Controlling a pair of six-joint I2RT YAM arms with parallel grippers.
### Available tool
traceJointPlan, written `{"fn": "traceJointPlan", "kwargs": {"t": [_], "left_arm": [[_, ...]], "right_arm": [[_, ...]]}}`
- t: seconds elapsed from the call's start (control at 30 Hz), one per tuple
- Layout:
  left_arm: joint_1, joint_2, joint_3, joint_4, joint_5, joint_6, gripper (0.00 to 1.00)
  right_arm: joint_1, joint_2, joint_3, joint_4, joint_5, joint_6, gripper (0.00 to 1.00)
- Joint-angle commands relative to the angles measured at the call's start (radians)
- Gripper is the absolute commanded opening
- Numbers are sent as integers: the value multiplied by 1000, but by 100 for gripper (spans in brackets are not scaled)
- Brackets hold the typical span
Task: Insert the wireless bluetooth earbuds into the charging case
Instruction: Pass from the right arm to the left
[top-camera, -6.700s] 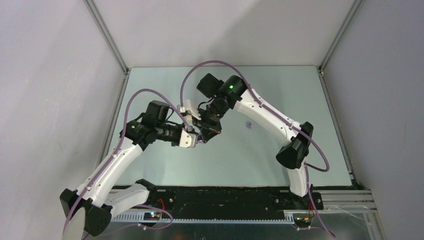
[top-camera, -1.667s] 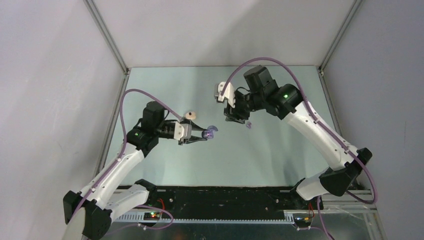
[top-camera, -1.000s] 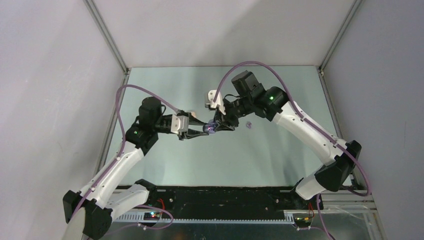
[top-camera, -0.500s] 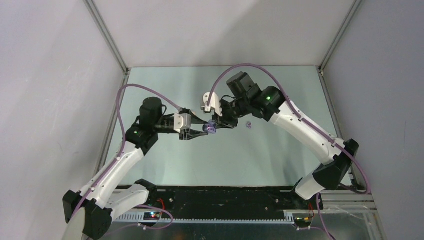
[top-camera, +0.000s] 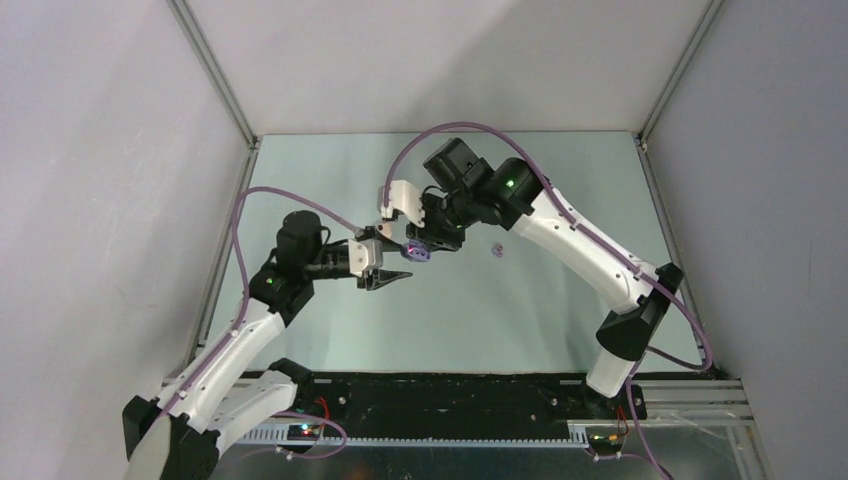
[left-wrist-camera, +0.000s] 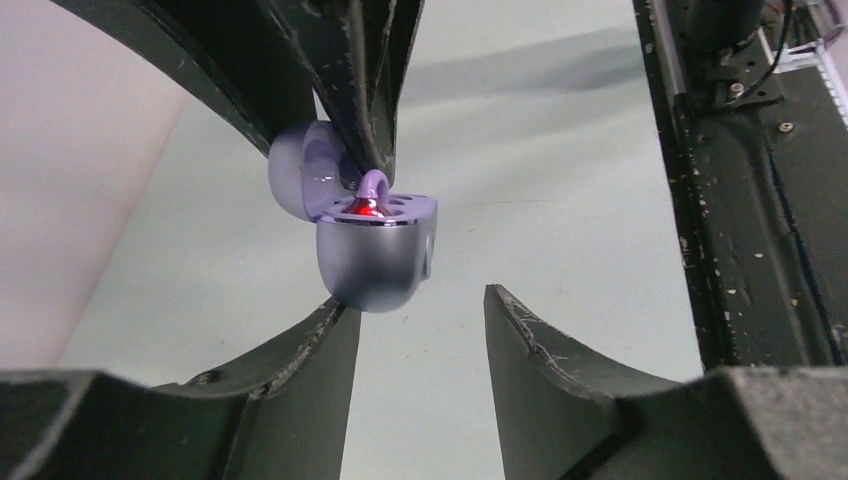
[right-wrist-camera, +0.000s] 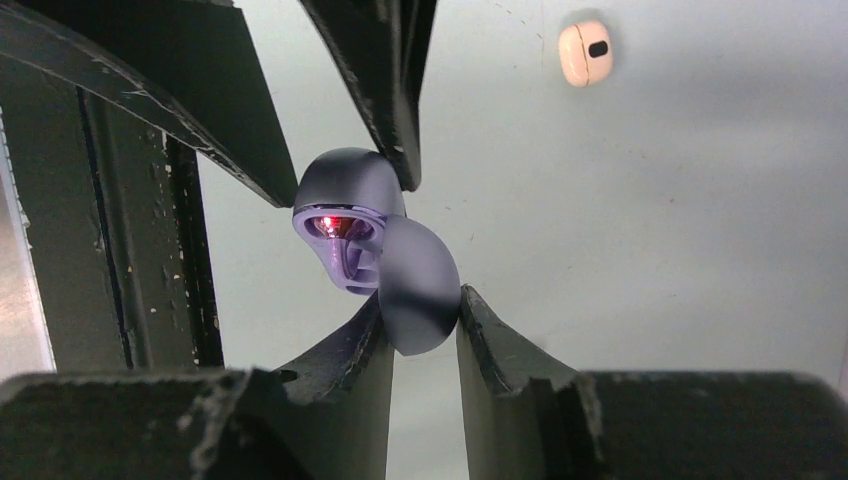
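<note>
Soft, even light, faint shadows; wrist views blur near the lens, the charging case sharp.

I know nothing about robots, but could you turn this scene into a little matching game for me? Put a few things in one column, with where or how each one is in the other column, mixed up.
Things:
1. purple case
2. cream-white case
3. loose purple earbud
4. left fingers

Places or states:
A. lies on the table with its lid shut
B. spread apart, gripping nothing
C. held in the air by the right fingers, lid open, a red light glowing inside
D. a tiny thing lying alone on the table beside the right arm

Pairs: 1-C, 2-A, 3-D, 4-B
</note>
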Motion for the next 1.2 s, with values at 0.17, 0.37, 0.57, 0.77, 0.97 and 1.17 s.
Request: {"fn": "traceJointPlan", "kwargs": {"t": [0.17,0.37,0.57,0.77,0.97,1.17], "left_arm": [[-25,-60,-41,147,-87,-26,55],[-37,-60,-49,183,-112,-17,55],[-61,-27,-18,68,-85,53,48],[-72,13,15,-4,-98,116,40],[-86,28,22,8,-115,111,39],[-92,10,-26,108,-102,87,1]], "right_arm": [[12,41,89,-66,37,17,0],[29,66,119,-101,72,9,0],[35,85,159,-104,101,15,0],[49,100,191,-111,134,8,0],[70,100,191,-107,165,12,0],[74,96,178,-104,180,29,2]]}}
